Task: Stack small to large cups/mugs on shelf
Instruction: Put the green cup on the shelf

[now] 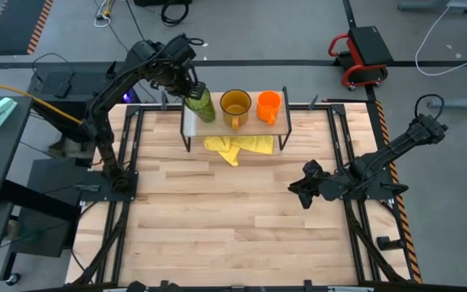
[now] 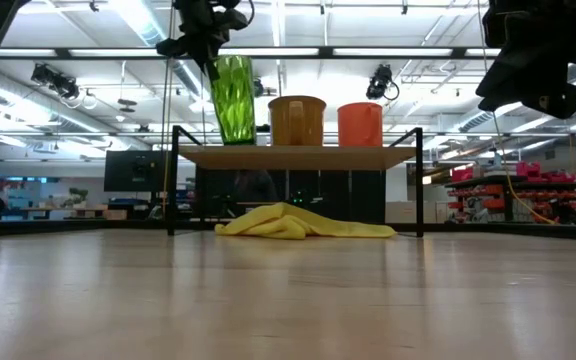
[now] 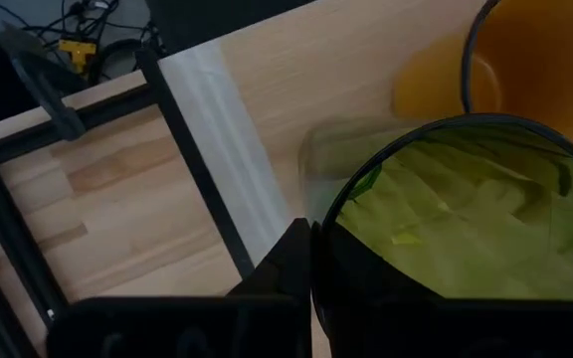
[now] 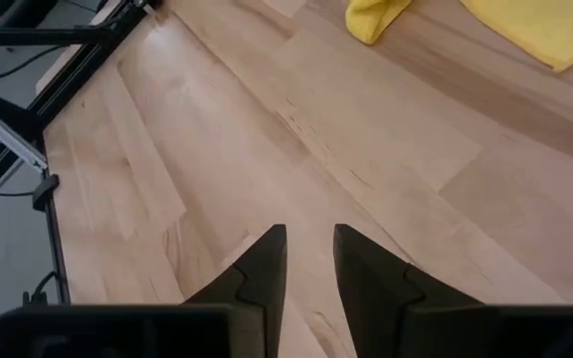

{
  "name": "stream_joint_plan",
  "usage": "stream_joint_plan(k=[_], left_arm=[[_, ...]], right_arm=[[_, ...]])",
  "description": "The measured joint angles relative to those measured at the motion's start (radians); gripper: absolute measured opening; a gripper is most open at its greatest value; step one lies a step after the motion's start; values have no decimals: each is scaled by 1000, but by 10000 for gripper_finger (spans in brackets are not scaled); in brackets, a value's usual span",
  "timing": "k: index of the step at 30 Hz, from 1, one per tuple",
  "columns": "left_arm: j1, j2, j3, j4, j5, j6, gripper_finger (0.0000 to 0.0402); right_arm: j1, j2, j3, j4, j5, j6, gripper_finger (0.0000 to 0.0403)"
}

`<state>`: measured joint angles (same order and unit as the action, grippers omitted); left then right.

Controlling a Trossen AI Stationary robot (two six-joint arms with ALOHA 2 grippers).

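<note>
Three cups stand in a row on the shelf [image 1: 191, 123]: one green tumbler [image 1: 200, 105] at the left end, one amber-yellow mug [image 1: 235, 105] in the middle, and one small orange mug [image 1: 268, 105] at the right end. In the low view the tumbler [image 2: 233, 100] rises tallest, tilted a little, with its base at or just above the light top board; the amber mug [image 2: 297, 120] and the orange mug [image 2: 360, 124] sit flat on the board, close together without touching. None of the three is nested in another

One yellow cloth [image 1: 238, 147] lies crumpled on the table [image 1: 233, 227] under the shelf and spills out toward the front. The shelf [image 2: 298, 156] has one wooden board on thin black legs

Two arms are in view. The left gripper [image 1: 189, 85] is over the tumbler at the shelf's left end, its fingers closed on the tumbler's rim; in the left wrist view one dark finger [image 3: 286, 264] presses against the outside of the green rim [image 3: 466, 214], with the amber mug [image 3: 545, 60] just beside it. The right gripper [image 1: 302, 193] hangs above bare table well apart from the shelf, on the right side, holding nothing; in its wrist view the two fingers [image 4: 262, 264] stand slightly parted with a narrow gap between them
</note>
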<state>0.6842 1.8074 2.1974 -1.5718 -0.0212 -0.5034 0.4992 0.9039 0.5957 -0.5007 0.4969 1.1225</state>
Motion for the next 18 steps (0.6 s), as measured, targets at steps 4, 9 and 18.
stream_joint_plan(k=[4, 9, 18], left_arm=[[0, 1, -12, 0, -1, 0, 12], [0, 1, -13, 1, -17, -1, 12], [-3, 7, -13, 6, -19, -6, 12]], right_arm=[[0, 0, 0, 0, -11, -1, 94], [0, 0, 0, 1, -12, -1, 94], [0, 0, 0, 1, -12, -1, 94]])
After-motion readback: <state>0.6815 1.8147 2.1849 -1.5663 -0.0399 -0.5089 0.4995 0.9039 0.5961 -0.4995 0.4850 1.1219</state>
